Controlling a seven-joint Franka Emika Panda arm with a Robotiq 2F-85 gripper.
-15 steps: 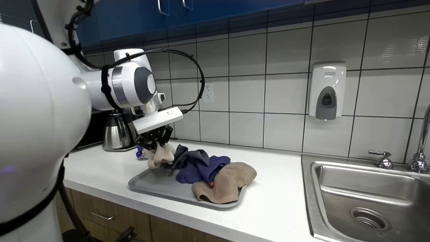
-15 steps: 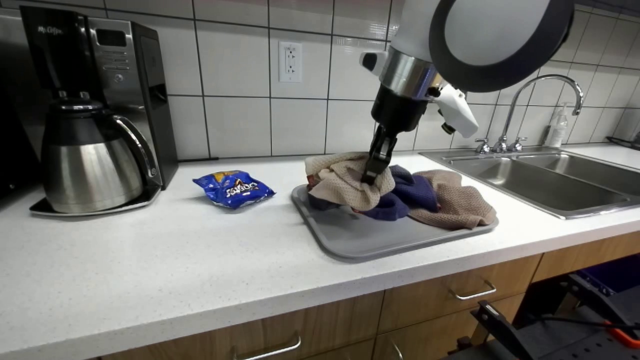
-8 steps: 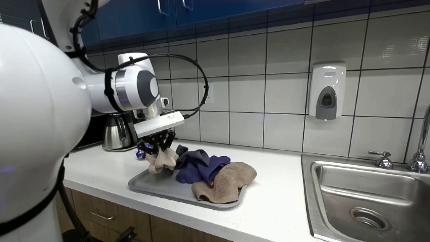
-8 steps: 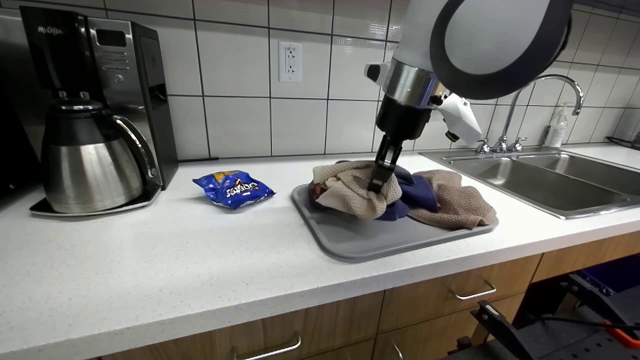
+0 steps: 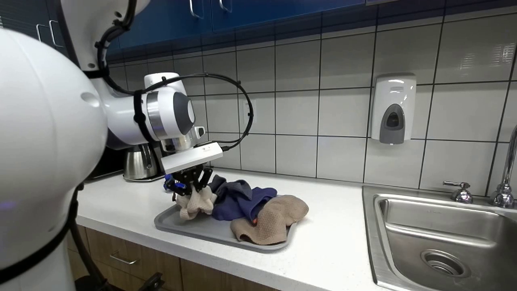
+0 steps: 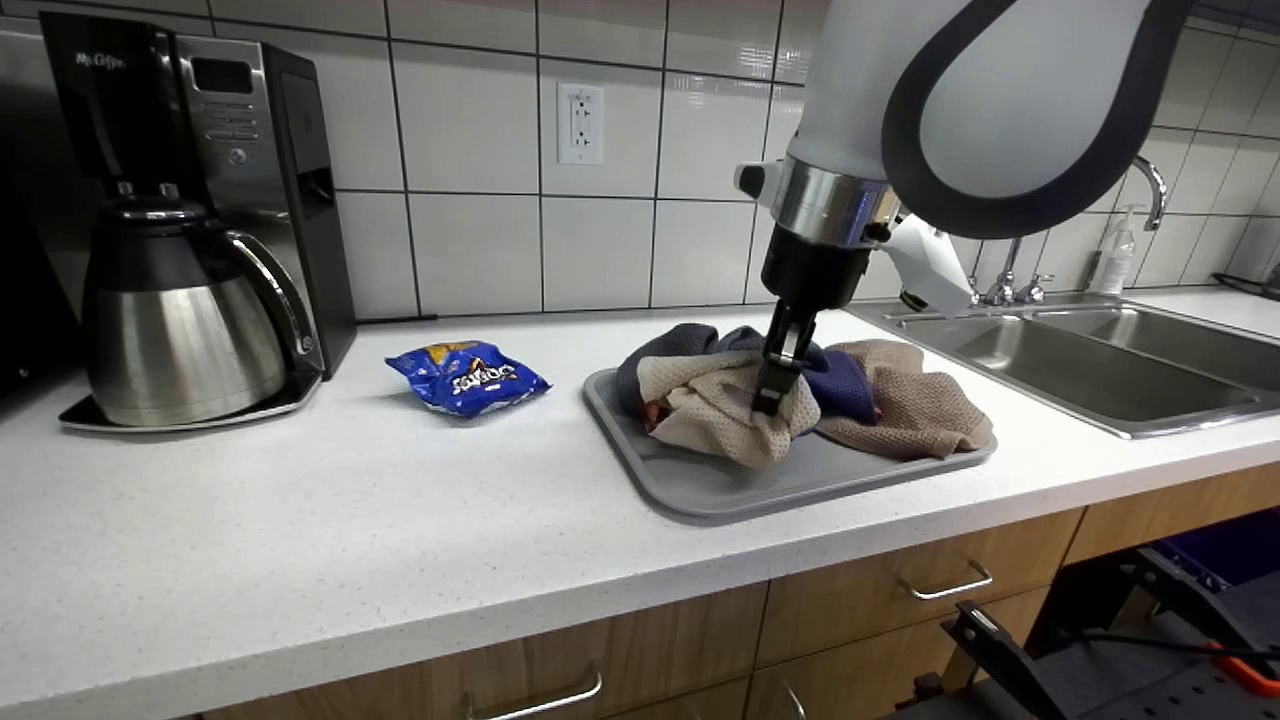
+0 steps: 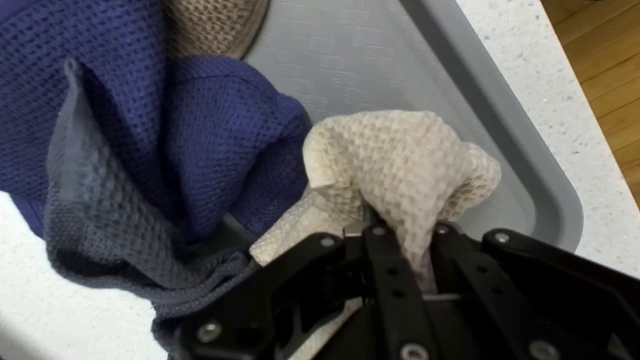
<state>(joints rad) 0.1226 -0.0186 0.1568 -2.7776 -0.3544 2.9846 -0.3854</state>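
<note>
While the gripper point(image 6: 768, 402) points down over the gray tray point(image 6: 700, 482), it is clamped on a cream waffle-weave cloth point(image 7: 400, 160), a fold of it squeezed in the grip. That cloth hangs bunched over the tray's left part in both exterior views; whether its lowest folds touch the tray, I cannot tell. Just beside it, toward the tray's back edge, a dark gray cloth point(image 7: 105, 220) lies crumpled, partly on top of a purple-blue cloth point(image 7: 215, 135) heaped across the tray's back middle. A brown cloth point(image 5: 274, 222) is draped over the tray's right end in both exterior views, covering part of its edge. Around the tray runs the white speckled counter point(image 6: 400, 520). In an exterior view a blue snack bag point(image 6: 470, 380) rests to the left of the tray, apart from it, and farther out on that side stands a coffee maker point(image 6: 250, 180) with a steel carafe point(image 6: 185, 340). Right of the tray is a steel sink point(image 6: 1080, 370); behind the tray, an outlet point(image 6: 580, 123) sits on the tiled wall point(image 6: 470, 150).
</note>
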